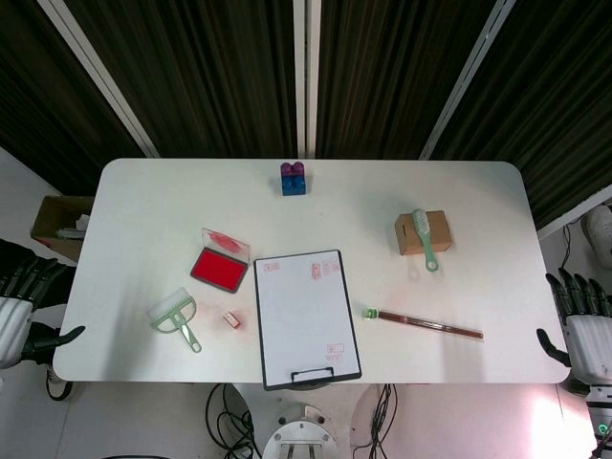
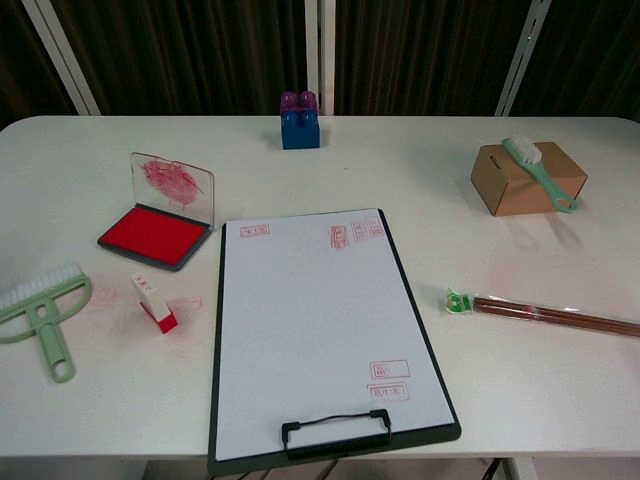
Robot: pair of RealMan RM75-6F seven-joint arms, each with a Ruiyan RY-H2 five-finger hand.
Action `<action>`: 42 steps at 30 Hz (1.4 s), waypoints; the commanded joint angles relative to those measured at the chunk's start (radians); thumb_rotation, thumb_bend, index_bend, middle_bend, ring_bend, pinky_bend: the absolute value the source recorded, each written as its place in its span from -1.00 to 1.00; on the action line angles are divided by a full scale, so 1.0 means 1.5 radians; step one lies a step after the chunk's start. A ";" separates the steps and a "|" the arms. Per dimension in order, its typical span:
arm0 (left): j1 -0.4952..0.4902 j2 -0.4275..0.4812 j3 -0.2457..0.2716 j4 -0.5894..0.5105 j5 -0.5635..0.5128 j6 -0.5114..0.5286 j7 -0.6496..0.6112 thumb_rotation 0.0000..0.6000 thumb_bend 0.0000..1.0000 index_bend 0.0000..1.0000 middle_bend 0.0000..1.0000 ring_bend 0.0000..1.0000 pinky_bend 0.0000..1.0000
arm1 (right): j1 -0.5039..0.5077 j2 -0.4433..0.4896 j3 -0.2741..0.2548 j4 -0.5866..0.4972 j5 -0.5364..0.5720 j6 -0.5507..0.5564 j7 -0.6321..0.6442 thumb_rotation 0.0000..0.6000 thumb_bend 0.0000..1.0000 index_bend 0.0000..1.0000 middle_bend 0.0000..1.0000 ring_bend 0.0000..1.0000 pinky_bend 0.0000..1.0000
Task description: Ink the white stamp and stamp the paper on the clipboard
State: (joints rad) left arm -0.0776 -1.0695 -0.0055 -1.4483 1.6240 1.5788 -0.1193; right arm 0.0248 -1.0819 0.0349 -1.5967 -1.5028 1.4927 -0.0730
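Lying left of the clipboard (image 2: 320, 340): stamp (image 2: 153, 302) (red end down), open ink pad (image 2: 155, 233) beyond. Well off either side: left hand (image 1: 24, 306) and right hand (image 1: 581, 320), fingers spread, holding nothing.

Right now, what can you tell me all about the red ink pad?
The ink pad is a flat rectangular tray with a dark rim, filled with bright red ink. Its clear lid is flipped open and stands up at the back edge, smeared with red. It sits on the white table, left of the clipboard and apart from it. The little white stamp lies just in front of it, not touching. No hand touches it.
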 commanded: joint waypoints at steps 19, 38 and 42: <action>-0.048 0.006 0.013 -0.041 0.137 0.022 0.021 1.00 -0.86 -0.56 -0.54 -0.02 0.37 | -0.001 0.010 0.001 -0.006 0.003 -0.002 0.002 1.00 -0.55 -1.00 -1.00 -1.00 -1.00; -0.264 -0.134 -0.008 -0.087 0.166 -0.316 0.234 1.00 -0.74 -0.39 -0.31 0.79 0.81 | -0.007 0.011 0.000 -0.007 0.015 -0.003 0.003 1.00 -0.55 -1.00 -1.00 -1.00 -1.00; -0.285 -0.174 -0.010 -0.069 0.132 -0.364 0.265 1.00 -0.74 -0.39 -0.31 0.79 0.81 | -0.009 0.015 0.001 -0.006 0.017 -0.002 0.007 1.00 -0.55 -1.00 -1.00 -1.00 -1.00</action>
State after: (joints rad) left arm -0.4829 -1.3001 -0.0160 -1.5711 1.8487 1.0643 0.2505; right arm 0.0123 -1.0606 0.0358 -1.6057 -1.4785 1.4898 -0.0637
